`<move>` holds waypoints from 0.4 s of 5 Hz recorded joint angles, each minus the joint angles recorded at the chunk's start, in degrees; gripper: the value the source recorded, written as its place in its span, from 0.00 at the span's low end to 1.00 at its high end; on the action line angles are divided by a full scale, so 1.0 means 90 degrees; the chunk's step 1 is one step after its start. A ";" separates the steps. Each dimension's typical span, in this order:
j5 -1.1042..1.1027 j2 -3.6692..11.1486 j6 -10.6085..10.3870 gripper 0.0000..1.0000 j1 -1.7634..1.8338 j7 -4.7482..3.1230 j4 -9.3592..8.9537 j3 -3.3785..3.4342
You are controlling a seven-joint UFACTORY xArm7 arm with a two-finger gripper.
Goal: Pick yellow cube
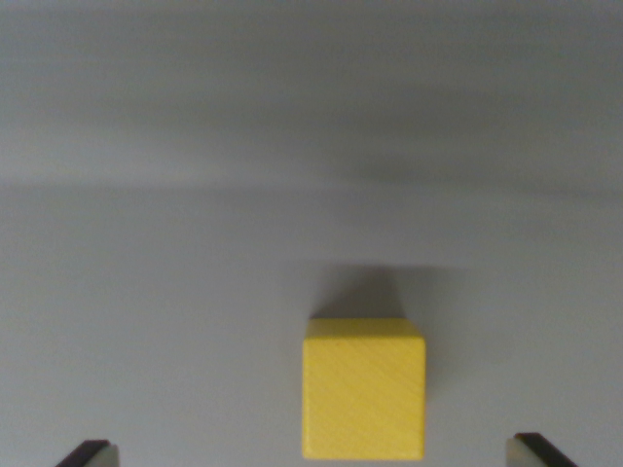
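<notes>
Wrist view was all I had at that point, and it showed the yellow cube sitting on the plain grey table, low in the frame and a bit toward the wrist view's right of centre. The gripper was spread wide, with only the tips of the two fingers poking in at the bottom corners, well apart from the block on either side and holding nothing.

The cube looked like painted wood to me, with faint diagonal grain on the face, so I figured it was light, rigid and not fragile. The flat faces looked matte, so probably not very slippery. My plan was to pinch it across the two opposite side faces, centred, since it sat slightly closer to the right-hand finger.

No brand, label or writing anywhere that I could make out.
</notes>
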 joint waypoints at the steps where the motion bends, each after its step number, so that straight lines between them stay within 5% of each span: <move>1: 0.0016 0.0207 -0.0266 0.00 -0.0020 -0.0042 -0.0106 -0.0021; 2: 0.0016 0.0207 -0.0266 0.00 -0.0020 -0.0042 -0.0106 -0.0021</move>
